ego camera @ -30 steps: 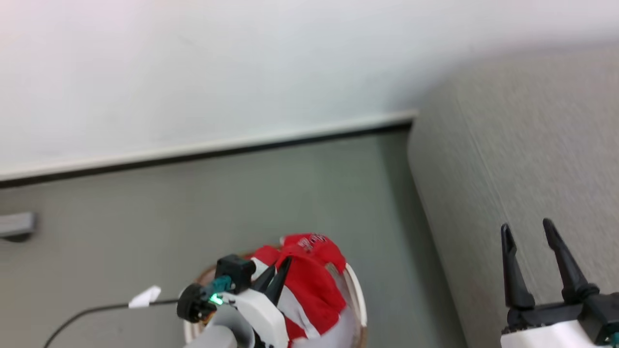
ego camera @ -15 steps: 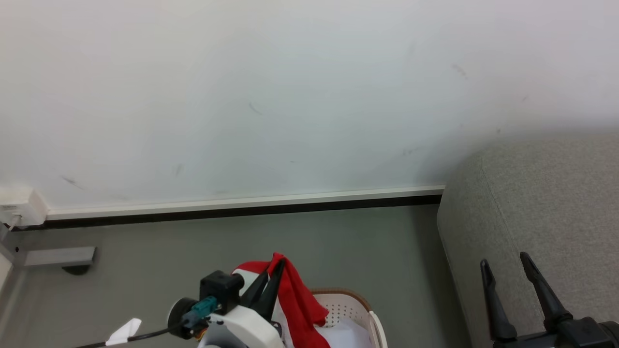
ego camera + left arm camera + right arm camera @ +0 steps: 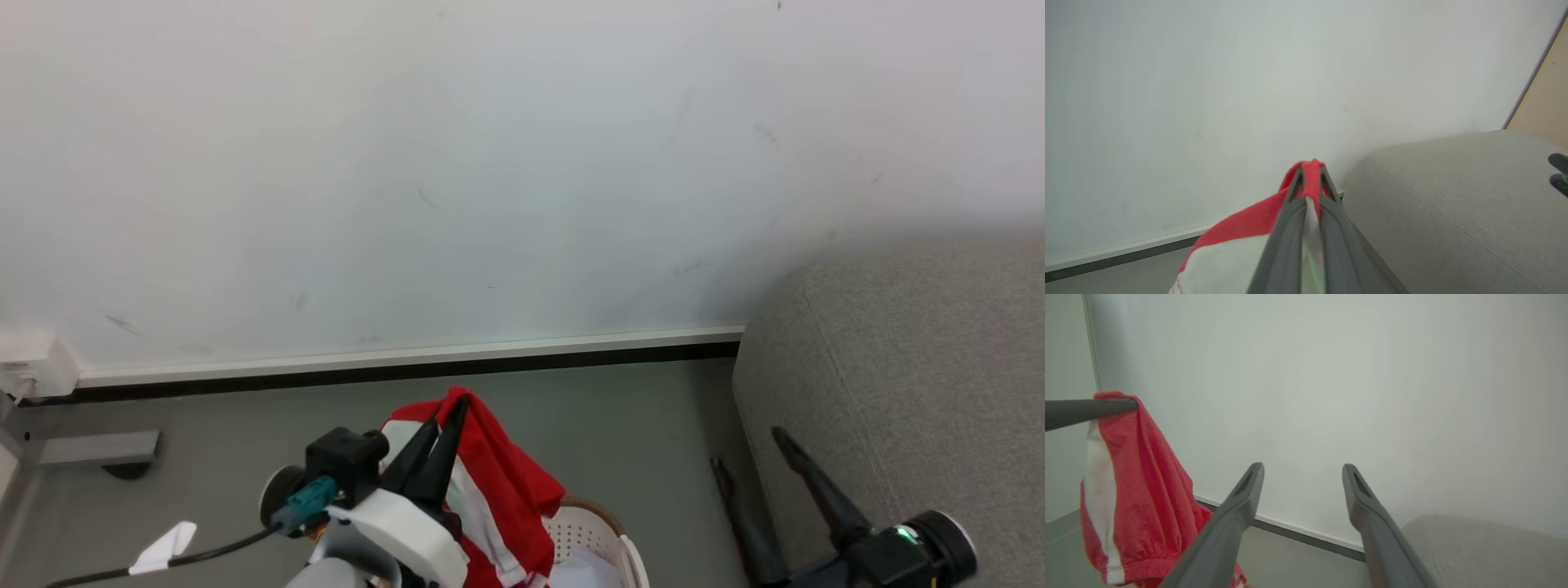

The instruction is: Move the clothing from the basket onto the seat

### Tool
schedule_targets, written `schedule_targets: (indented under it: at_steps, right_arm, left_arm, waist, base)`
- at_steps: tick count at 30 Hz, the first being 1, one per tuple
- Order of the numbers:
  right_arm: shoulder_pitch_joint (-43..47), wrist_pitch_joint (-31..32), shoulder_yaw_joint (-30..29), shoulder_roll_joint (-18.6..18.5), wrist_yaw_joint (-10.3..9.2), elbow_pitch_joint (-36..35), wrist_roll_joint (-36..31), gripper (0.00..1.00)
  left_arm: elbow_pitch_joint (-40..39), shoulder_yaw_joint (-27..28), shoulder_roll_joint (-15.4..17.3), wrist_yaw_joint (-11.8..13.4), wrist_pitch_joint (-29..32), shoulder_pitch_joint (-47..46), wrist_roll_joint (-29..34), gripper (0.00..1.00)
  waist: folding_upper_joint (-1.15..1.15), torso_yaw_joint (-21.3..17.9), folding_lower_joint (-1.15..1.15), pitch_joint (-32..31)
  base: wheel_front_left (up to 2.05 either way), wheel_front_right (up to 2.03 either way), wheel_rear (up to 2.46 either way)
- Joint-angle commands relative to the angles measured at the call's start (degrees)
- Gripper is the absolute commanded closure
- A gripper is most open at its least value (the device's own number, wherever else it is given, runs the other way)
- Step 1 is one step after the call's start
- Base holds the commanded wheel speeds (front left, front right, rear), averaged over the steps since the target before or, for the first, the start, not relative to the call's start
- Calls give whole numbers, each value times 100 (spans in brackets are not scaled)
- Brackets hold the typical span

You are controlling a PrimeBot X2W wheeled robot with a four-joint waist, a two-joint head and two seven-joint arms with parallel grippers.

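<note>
My left gripper is shut on a red garment with a white stripe. The garment hangs from the fingertips above the white basket, whose brown rim shows at the bottom edge. In the left wrist view the red garment is pinched at that gripper's tips. The grey seat rises at the right. My right gripper is open beside the seat's left edge. In the right wrist view that gripper holds nothing, with the garment hanging at the left.
A white wall and dark baseboard run behind the grey floor. A black cable with a white tag lies at lower left, near a white wall box. Something pale lies inside the basket.
The head camera tilted up. My left gripper has risen, lifting the red garment higher out of the basket. My right gripper has rolled and shifted left toward the seat's edge.
</note>
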Motion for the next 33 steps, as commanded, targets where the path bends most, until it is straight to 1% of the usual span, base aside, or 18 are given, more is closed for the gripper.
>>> schedule_targets:
  at_steps: [1, 6, 10, 13, 18, 20, 23, 24, 25, 26, 27, 30, 33]
  right_arm:
    - [-171, -14, 290, -121, -12, 22, 129, 0]
    - [-696, -14, 1326, -418, -12, 135, 519, 0]
    - [-1187, -14, 2057, -529, -12, 306, 766, 0]
    - [-1516, -14, 2502, -581, -12, 503, 883, 0]
    - [-1921, -14, 2910, -626, -12, 944, 961, 0]
    - [-2012, -14, 2957, -593, -12, 1124, 998, 0]
    - [-2089, -14, 2871, -483, -12, 1416, 1133, 0]
    - [-2079, -14, 2852, -422, -12, 1515, 1221, 10]
    - [-2095, -15, 2842, -362, -12, 1573, 1307, 62]
    - [-2120, -14, 2860, -329, -12, 1628, 1385, 95]
    - [-2132, -14, 2891, -300, -12, 1662, 1492, 100]
    - [-2190, -14, 2894, -269, -12, 1645, 1749, 100]
    - [-2233, -15, 2842, -279, -12, 1586, 1846, 100]
  left_arm:
    - [-142, -22, 53, -36, 59, -63, 7, 100]
    - [-472, -162, 14, -138, 265, -188, 10, 100]
    - [-619, -320, -49, -236, 413, -314, 55, 100]
    - [-720, -430, -99, -325, 484, -391, 57, 100]
    - [-944, -589, -174, -453, 600, -466, 6, 100]
    - [-1019, -647, -171, -466, 663, -450, 29, 100]
    - [-1126, -708, -195, -491, 726, -408, -28, 100]
    - [-1150, -732, -198, -507, 750, -392, -50, 100]
    - [-1168, -744, -201, -515, 754, -379, -76, 100]
    - [-1175, -755, -198, -511, 768, -363, -85, 100]
    - [-1167, -768, -192, -512, 781, -350, -71, 100]
    - [-1125, -796, -177, -532, 786, -323, -104, 100]
    - [-1085, -797, -168, -530, 777, -317, -113, 100]
  waist:
    - [0, -14, 0, -4]
    - [0, -35, 0, 5]
    - [0, -49, 0, 21]
    - [0, -39, 0, 27]
    - [0, 7, 0, 22]
    - [0, 26, 0, 15]
    - [0, 46, 0, 22]
    - [0, 52, 0, 23]
    - [0, 55, 0, 26]
    - [0, 56, 0, 31]
    - [0, 54, 0, 39]
    - [0, 24, 0, 61]
    - [0, -10, 0, 72]
  base:
    - [0, 0, 0]
    - [0, 0, 0]
    - [0, 0, 0]
    - [0, 0, 0]
    - [0, 0, 0]
    - [0, 0, 0]
    - [0, 0, 0]
    - [0, 0, 0]
    - [0, 0, 0]
    - [0, 0, 0]
    - [0, 0, 0]
    - [0, 0, 0]
    - [0, 0, 0]
